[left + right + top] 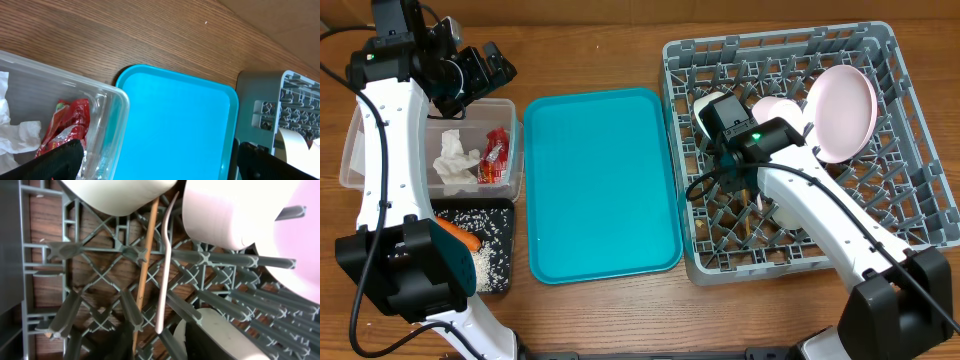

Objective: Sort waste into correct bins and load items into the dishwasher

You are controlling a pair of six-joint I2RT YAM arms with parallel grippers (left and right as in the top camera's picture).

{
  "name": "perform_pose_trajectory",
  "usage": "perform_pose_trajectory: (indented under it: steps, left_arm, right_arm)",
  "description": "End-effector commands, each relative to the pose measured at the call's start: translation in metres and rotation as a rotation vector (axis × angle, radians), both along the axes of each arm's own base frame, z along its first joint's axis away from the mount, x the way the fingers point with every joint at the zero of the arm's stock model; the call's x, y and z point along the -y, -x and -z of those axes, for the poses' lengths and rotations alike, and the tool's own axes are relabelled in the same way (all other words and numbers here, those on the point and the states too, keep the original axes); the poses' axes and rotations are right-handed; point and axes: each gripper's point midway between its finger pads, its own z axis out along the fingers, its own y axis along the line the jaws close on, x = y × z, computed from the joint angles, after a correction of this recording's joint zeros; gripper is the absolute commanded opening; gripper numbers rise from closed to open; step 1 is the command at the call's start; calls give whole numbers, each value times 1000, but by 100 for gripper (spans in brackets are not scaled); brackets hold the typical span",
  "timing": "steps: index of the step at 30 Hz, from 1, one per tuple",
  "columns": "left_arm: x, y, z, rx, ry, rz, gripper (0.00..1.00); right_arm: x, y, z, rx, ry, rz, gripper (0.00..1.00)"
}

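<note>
Logging one moment, both arms over the table. The left gripper (478, 80) hangs above the far right corner of the clear tub (480, 115). In its wrist view we see its fingers (57, 162) spread wide at either lower corner, holding nothing. Inside the tub are crumpled napkins (453, 160) and, beside them on the right, the red wrapper (497, 155). Just beside the tub, nearer the arm bases, sits the black tray (502, 215), which holds the carrot (460, 238) and a scatter of rice crumbs (485, 265). The teal tray (600, 180) lies between these bins and the dish rack (910, 180).

The right gripper (718, 118) reaches into the left part of the rack, low among the pegs. Its jaws stand partly open, but we cannot tell whether they touch anything, because its wrist view does not show the fingers clearly. That view shows the chopstick (145, 265) and the fork (165, 270) lying side by side among the pegs on the rack floor. The chopstick's upper end disappears behind a white bowl (120, 195). The pink plate (840, 110) stands on edge toward the rack's far right, with a second bowl (778, 108) just left of it.
</note>
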Motion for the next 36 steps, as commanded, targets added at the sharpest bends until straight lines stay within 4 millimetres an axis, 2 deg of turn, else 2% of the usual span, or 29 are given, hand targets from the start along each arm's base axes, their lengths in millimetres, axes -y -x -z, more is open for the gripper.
perform_pose_trajectory:
  steps: [1,5,8,10,13,15,17,19,20,21,22,23,26,28,31,32,33,36]
  left_arm:
    - [6,-2,-15,34,-5,4,100]
    - [6,-2,-15,34,-5,4,100]
    - [6,-2,-15,34,-5,4,100]
    - [6,-2,-15,34,-5,4,100]
    - [6,-2,-15,34,-5,4,100]
    - [6,-2,-15,34,-5,4,100]
    - [6,-2,-15,34,-5,4,100]
    - [6,-2,-15,34,-5,4,100]
    - [6,-2,-15,34,-5,4,100]
    - [6,-2,-15,34,-5,4,100]
    - [6,-2,-15,34,-5,4,100]
    - [6,-2,-15,34,-5,4,100]
    - [6,-2,-15,34,-5,4,100]
    - [6,-2,-15,34,-5,4,100]
    - [6,-2,-15,34,-5,4,100]
    - [6,-2,-15,34,-5,4,100]
    - [6,-2,-15,34,-5,4,100]
    - [6,-2,-15,34,-5,4,100]
  right_arm:
    - [-9,-3,-32,85,-87,-5,29]
    - [-18,-1,-82,213,-207,-26,26]
    - [-23,9,-138,379,-339,-57,26]
    - [-23,24,-181,508,-434,-88,26]
    - [-16,59,-249,719,-568,-140,27]
    - [-3,92,-290,866,-639,-168,28]
    - [13,127,-320,990,-690,-187,31]
    - [29,159,-339,1090,-724,-200,34]
    - [37,176,-346,1137,-740,-208,49]
    - [45,192,-352,1179,-753,-214,70]
    - [52,207,-356,1214,-763,-220,81]
    - [58,219,-358,1245,-774,-224,86]
    - [72,249,-357,1300,-794,-231,92]
    - [76,258,-350,1295,-793,-231,92]
    - [77,261,-335,1245,-776,-225,89]
    - [77,260,-331,1231,-771,-223,90]
    - [76,258,-328,1220,-766,-221,100]
    - [74,254,-323,1206,-761,-220,100]
